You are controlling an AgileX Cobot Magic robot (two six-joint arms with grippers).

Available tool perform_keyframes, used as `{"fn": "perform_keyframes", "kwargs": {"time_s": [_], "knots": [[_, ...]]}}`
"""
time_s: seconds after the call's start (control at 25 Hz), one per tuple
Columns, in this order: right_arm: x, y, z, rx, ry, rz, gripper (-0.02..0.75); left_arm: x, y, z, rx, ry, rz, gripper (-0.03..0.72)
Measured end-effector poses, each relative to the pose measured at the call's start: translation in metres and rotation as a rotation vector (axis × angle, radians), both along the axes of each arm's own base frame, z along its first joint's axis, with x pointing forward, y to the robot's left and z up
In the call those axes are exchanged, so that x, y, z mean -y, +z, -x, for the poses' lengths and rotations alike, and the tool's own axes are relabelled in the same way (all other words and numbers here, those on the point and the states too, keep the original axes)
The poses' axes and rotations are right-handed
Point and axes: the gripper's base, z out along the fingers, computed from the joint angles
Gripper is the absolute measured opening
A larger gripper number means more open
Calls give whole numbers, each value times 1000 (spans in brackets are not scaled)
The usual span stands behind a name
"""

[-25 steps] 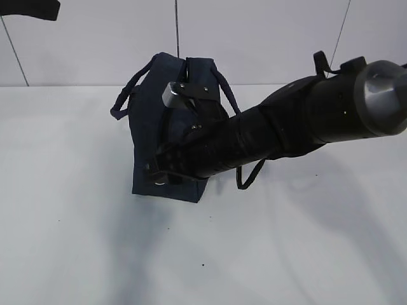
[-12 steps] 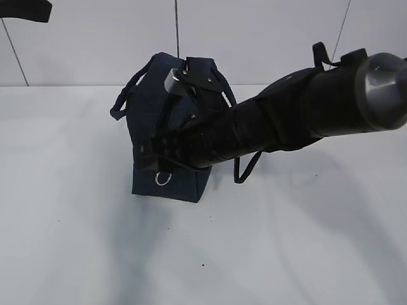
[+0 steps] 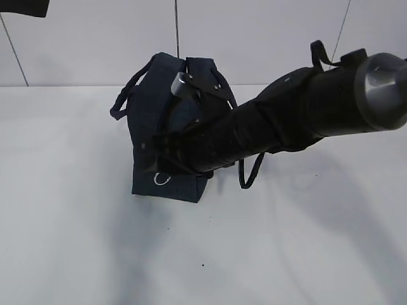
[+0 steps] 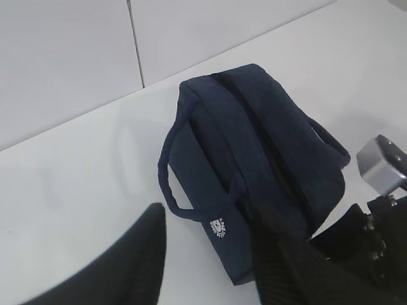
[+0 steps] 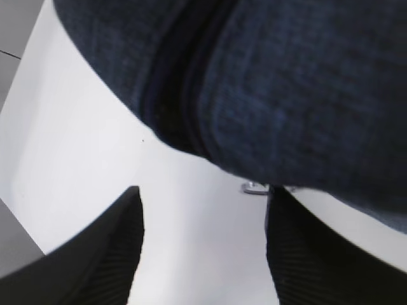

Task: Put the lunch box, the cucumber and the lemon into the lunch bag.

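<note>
**Right arm at the front end of the closed lunch bag; both grippers empty**

Nearest the exterior camera, the right arm is seen reaching in from the right edge, its dark sleeved forearm crossing in front of the lunch bag. A loose black cable loop hangs under the forearm.

The right gripper is seen from its wrist camera with the two dark ribbed fingers standing apart and bare white table between them. Nothing is gripped; the jaws are released. Just past the fingertips, a silver ring pull is seen at the lower edge of the navy fabric, close to the right-hand finger. Whether the finger touches it cannot be told.

In the exterior view the same ring pull hangs low on the near end of the bag, just below the gripper. A grey metal block on the wrist sits level with the top of the bag.

The bag stands upright on the white table, near the back wall. Its zipper line runs along the top and appears closed. Two loop handles stand out, one to each side, and a small white logo is seen on the side panel.

The left gripper is held above and to the side of the bag, fingers parted, holding nothing.

The lunch box, the cucumber and the lemon are not seen in any view.
</note>
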Motion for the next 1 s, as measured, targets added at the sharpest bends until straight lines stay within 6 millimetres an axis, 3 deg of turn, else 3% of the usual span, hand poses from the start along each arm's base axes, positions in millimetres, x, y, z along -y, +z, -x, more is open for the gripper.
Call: {"fn": "perform_keyframes", "kwargs": {"time_s": [0.32,0.68,1.0], "knots": [[2,-4,2,-62,-29,24,454,1,3,3,4,-2,19,303],[1,-27,-3,-135,-75,37,430,1,3,3,1,-3,22,302],[-5,-16,-12,-108,-93,-2,422,1,3,3,1,-3,22,302]]}}
